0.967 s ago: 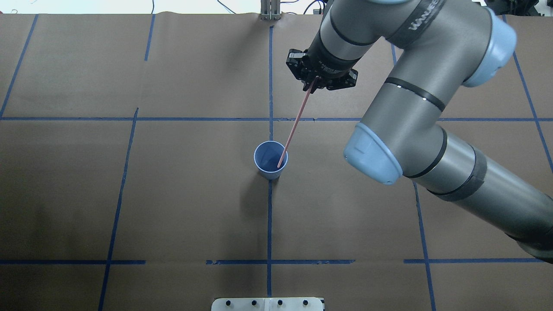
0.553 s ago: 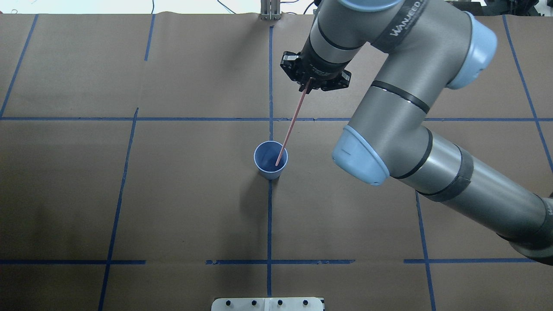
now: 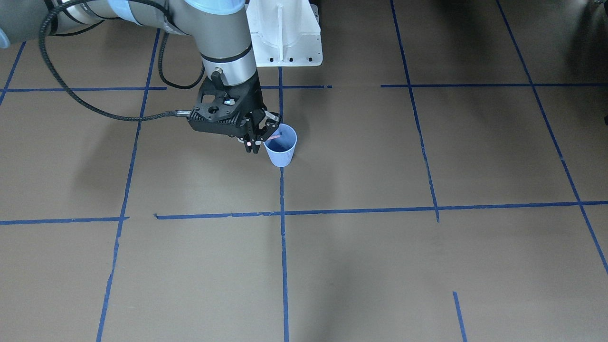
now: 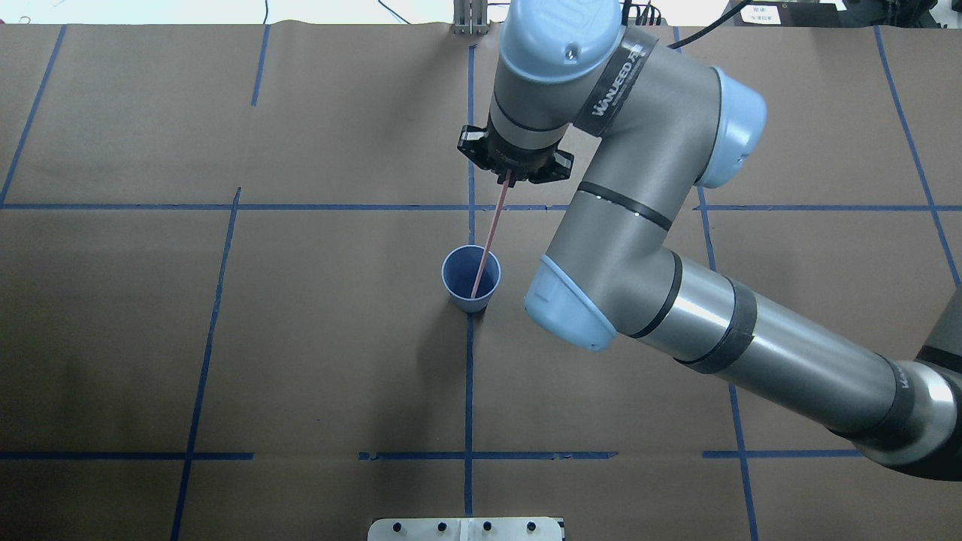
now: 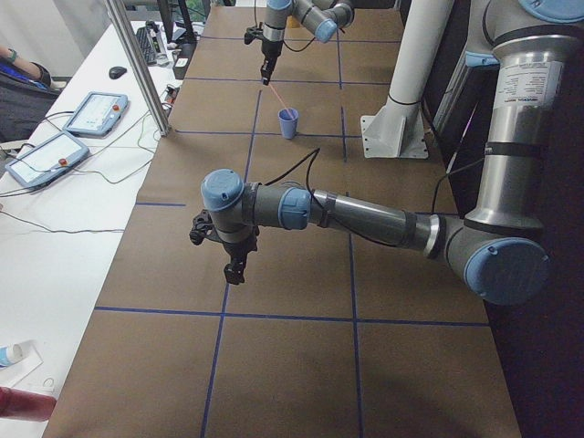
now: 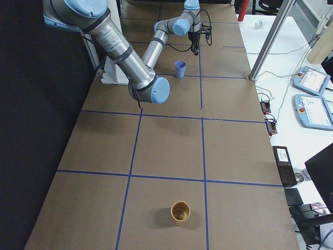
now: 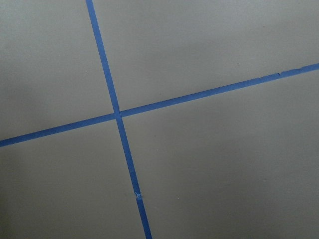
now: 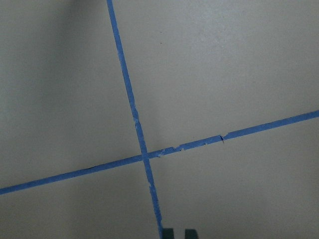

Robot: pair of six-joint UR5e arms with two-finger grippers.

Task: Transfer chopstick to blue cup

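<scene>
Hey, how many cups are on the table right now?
2. The blue cup stands at the middle, the chopstick tip inside it; a brown cup sits far out toward the robot's right end. No others show.

Opposed overhead and front views share the cup.

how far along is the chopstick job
Done: the chopstick is off the table, and in the overhead view its lower end lies within the mouth of the upright cup; how deep it reaches is unclear. In hand: the right gripper is shut on its upper end, holding it tilted. Left: lower it if needed, open the jaws and pull the arm away.
</scene>
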